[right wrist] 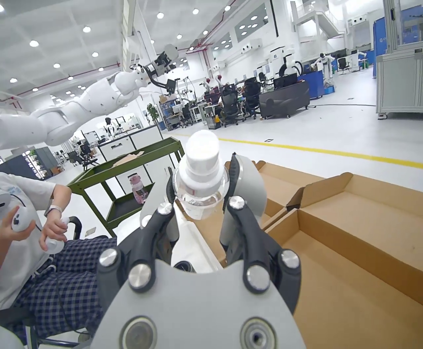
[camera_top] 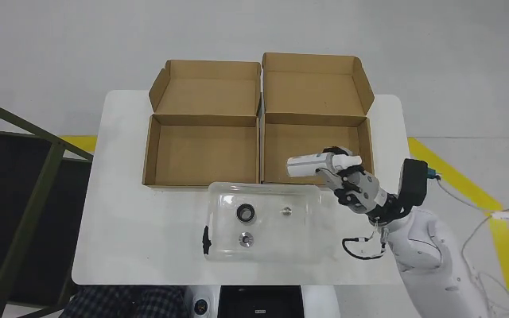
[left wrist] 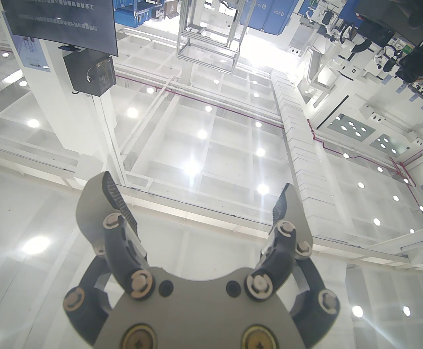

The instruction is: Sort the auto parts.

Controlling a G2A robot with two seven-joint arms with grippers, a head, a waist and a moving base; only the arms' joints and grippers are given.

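Brown cardboard boxes [camera_top: 205, 155], white table [camera_top: 127, 199], clear tray [camera_top: 302, 234], white-capped clear bottle [camera_top: 306, 165]

This is a big robot lab, like a wide work hall. The ceiling [left wrist: 231, 138] is high and white, with many round lights [left wrist: 201, 134] and a dark screen [left wrist: 59, 23] hanging up there. The floor [right wrist: 330, 109] is pale and shiny, with a yellow line [right wrist: 297, 147] painted on it. Far off stand desks [right wrist: 284, 96], black chairs [right wrist: 231, 99] and other white robots [right wrist: 289, 59]. From the top, the yellow line passes the table [camera_top: 127, 199] at 3 o'clock. A green cart [right wrist: 99, 178] stands at 9 o'clock.
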